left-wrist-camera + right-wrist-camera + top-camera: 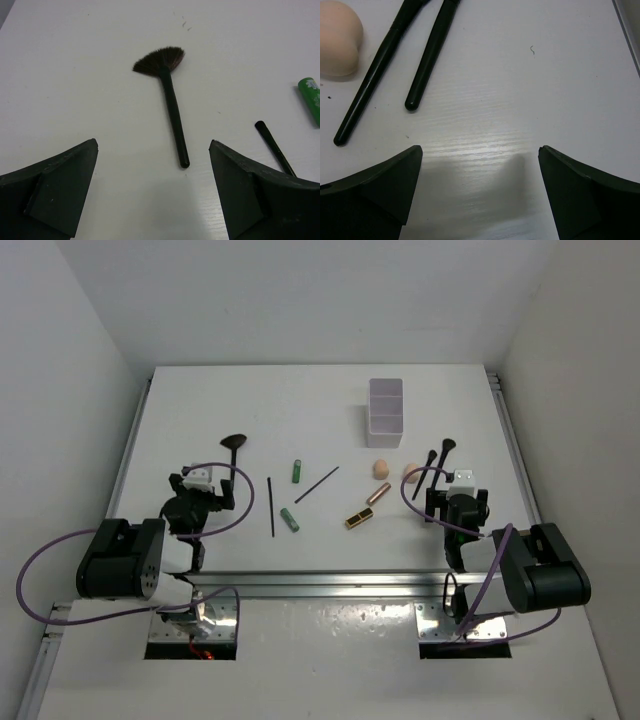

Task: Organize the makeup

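The left gripper (153, 146) is seen with its jaws spread wide. Nothing is held or touched, and the end of the fan brush's handle shows between its fingers. The right gripper (481, 150) is likewise fully parted and empty.

The table (200, 410) is white and is enclosed by plain white walls on three sides. The makeup is scattered across its middle band. A fan brush (233, 450) lies towards the left edge, just beyond the left gripper. A thin black stick (271, 505), two green tubes (297, 471) (290, 519) and a second stick (317, 484) are found near the centre. A gold-black lipstick (356, 518), a rose-gold tube (378, 494) and two peach sponges (380, 468) (411, 474) lie right of centre. Two black brushes (446, 452) lie side by side just beyond the right gripper. A white compartmented box (386, 412) stands towards the far edge.

The fan brush's splayed bristles are shown most clearly in the left wrist view. A faint wood grain in the tabletop is shown in both wrist views. The box and lipstick are seen only from above.
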Robot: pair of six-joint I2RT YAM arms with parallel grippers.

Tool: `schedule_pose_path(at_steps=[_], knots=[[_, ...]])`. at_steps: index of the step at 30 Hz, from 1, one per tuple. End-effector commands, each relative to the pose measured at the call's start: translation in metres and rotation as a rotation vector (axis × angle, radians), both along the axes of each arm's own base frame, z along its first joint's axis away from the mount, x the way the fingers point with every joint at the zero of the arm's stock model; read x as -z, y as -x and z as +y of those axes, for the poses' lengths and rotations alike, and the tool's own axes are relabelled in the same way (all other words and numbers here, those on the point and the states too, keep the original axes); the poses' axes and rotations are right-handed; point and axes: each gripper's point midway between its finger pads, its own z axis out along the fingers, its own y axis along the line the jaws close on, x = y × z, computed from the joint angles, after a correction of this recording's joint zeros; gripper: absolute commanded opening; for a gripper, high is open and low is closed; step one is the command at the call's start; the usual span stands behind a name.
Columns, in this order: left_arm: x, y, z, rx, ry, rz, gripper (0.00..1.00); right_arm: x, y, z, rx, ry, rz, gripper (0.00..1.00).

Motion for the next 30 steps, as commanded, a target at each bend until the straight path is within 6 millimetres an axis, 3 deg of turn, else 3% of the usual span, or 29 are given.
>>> schedule_pose_path(at_steps=[1,8,9,10,11,12,13,14,15,17,18,20,21,22,23,24,25,26,27,28,30], knots=[[-0.022,-0.007,-0.001,0.008,0.011,-0.084,1.00,0.014,0.023,-0.001,-0.005,0.001,0.026,1.00],[-0.027,-0.006,0.001,-0.009,0.040,-0.092,1.00,0.007,0.023,-0.003,0.001,0.046,0.020,1.00],[-0.040,-0.018,0.013,-0.071,0.056,-0.104,1.00,-0.011,0.013,-0.004,0.026,0.048,-0.043,1.00],[-0.046,-0.026,0.015,-0.082,0.056,-0.081,1.00,-0.004,0.020,-0.010,0.067,0.073,0.032,1.00],[-0.020,-0.024,0.012,-0.067,0.045,0.103,1.00,-0.007,0.021,-0.016,0.114,0.074,0.038,1.00],[-0.059,-0.053,-0.003,0.066,-0.060,0.077,1.00,-0.023,0.014,-0.017,0.127,0.080,0.045,1.00],[-0.058,-0.058,-0.009,0.130,-0.105,0.141,1.00,-0.030,0.011,-0.017,0.113,0.106,0.050,1.00],[-0.041,-0.053,-0.011,0.158,-0.106,0.275,1.00,-0.042,0.007,-0.019,0.092,0.149,0.042,1.00],[-0.067,-0.069,-0.007,0.121,-0.076,0.256,1.00,-0.060,-0.002,-0.020,0.063,0.200,0.045,1.00],[-0.078,-0.074,-0.002,0.084,-0.068,0.261,1.00,-0.087,-0.011,-0.025,0.076,0.243,0.006,1.00],[-0.087,-0.076,-0.003,0.082,-0.093,0.245,1.00,-0.087,-0.007,-0.028,0.063,0.291,0.054,1.00],[-0.109,-0.082,-0.002,0.057,-0.140,0.219,1.00,-0.122,-0.019,-0.029,0.099,0.252,-0.016,1.00],[-0.110,-0.088,-0.002,0.047,-0.158,0.249,1.00,-0.119,-0.012,-0.033,0.088,0.241,0.066,1.00],[-0.101,-0.083,0.001,0.039,-0.160,0.291,1.00,-0.134,-0.020,-0.029,0.063,0.214,0.056,1.00],[-0.105,-0.095,-0.004,0.045,-0.145,0.317,1.00,-0.128,-0.027,-0.006,-0.072,0.133,0.082,1.00],[-0.087,-0.088,-0.007,0.063,-0.129,0.425,1.00,-0.112,-0.012,-0.006,-0.091,0.102,0.194,1.00],[-0.098,-0.096,-0.021,0.137,-0.105,0.429,1.00,-0.131,-0.029,0.004,-0.125,0.066,0.182,0.98],[-0.084,-0.095,-0.028,0.180,-0.088,0.487,1.00,-0.126,-0.022,0.007,-0.138,0.045,0.252,0.92],[-0.082,-0.091,-0.033,0.182,-0.064,0.514,1.00,-0.113,-0.014,0.011,-0.146,0.015,0.344,0.89],[-0.078,-0.090,-0.039,0.195,-0.018,0.530,1.00,-0.135,-0.030,0.014,-0.147,-0.001,0.319,0.87],[-0.072,-0.088,-0.046,0.217,-0.014,0.551,0.96,-0.132,-0.027,0.017,-0.115,-0.048,0.390,0.80]])
